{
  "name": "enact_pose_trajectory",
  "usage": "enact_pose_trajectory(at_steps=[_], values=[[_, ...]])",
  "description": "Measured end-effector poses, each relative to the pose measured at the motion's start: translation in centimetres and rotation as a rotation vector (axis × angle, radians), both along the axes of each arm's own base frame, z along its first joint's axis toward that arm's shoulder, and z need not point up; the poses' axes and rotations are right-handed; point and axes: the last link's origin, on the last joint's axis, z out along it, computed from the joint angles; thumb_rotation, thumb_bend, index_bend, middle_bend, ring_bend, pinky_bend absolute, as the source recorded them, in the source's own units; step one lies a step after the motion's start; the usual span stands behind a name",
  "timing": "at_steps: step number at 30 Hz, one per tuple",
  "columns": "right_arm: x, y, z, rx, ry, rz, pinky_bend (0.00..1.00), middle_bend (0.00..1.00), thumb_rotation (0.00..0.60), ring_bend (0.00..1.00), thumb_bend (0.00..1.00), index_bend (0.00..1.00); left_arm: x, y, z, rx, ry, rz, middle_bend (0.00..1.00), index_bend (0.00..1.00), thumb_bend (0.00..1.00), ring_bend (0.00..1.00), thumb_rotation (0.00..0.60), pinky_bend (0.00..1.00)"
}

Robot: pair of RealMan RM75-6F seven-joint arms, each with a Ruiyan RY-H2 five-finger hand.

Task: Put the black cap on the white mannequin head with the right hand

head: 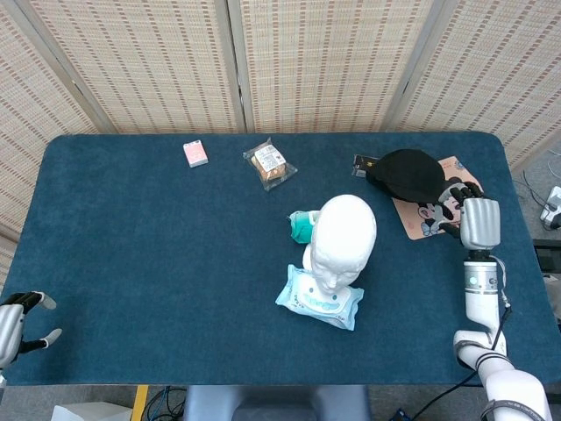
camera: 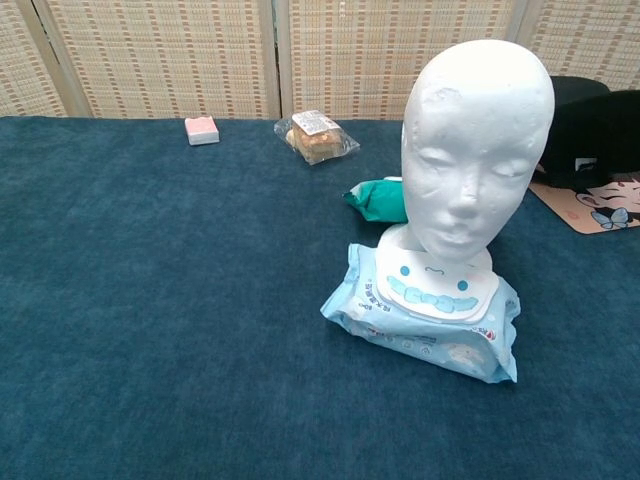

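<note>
**Right hand at the black cap, mannequin head bare**

The black cap (head: 406, 173) lies at the far right of the blue table (head: 140, 254), resting partly on a pink cartoon-printed mat (head: 431, 216). The right hand (head: 465, 200) is at the cap's right edge with its fingers on or against the fabric; whether they actually grip it cannot be told from either view. In the chest view the cap (camera: 590, 125) shows as a dark mass behind and to the right of the white mannequin head (camera: 474, 150).

The mannequin head (head: 344, 237) stands upright near the table's middle, its base just behind a pale blue pack of wet wipes (head: 319, 300). A green packet (head: 301, 225) sits just behind it. Farther back lie a wrapped pastry (head: 268, 162) and a small pink box (head: 195, 153).

The left hand (head: 19, 320) rests at the near left corner, well apart from everything, fingers spread and holding nothing
</note>
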Motion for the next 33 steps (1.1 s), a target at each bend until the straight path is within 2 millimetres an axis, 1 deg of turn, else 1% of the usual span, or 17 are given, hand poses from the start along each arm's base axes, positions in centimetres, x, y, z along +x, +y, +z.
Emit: enact_pose_trajectory(at_steps=[9,17,25,33], values=[[2.1,0.4,2.6,-0.165,-0.010,0.113,0.52,0.47,0.600,0.30,0.47,0.64,0.1,-0.2,0.1,0.002,-0.003,-0.005,0.45,0.47,0.12,0.35,0.600,0.54],[3.6,0.3,4.5,-0.234,-0.007,0.172,0.52,0.48,0.600,0.30,0.47,0.64,0.1,-0.5,0.4,0.007,-0.006,-0.008,0.45,0.47,0.12,0.35,0.600,0.54],[5.2,-0.1,5.6,-0.257,0.013,0.200,0.52,0.48,0.600,0.30,0.47,0.65,0.1,-0.8,0.6,0.015,-0.012,-0.007,0.45,0.47,0.12,0.35,0.600,0.54],[7.9,-1.3,6.1,-0.269,0.034,0.233,0.52,0.48,0.600,0.30,0.47,0.65,0.0,-1.0,0.9,0.026,-0.017,-0.007,0.45,0.47,0.12,0.35,0.600,0.54]])
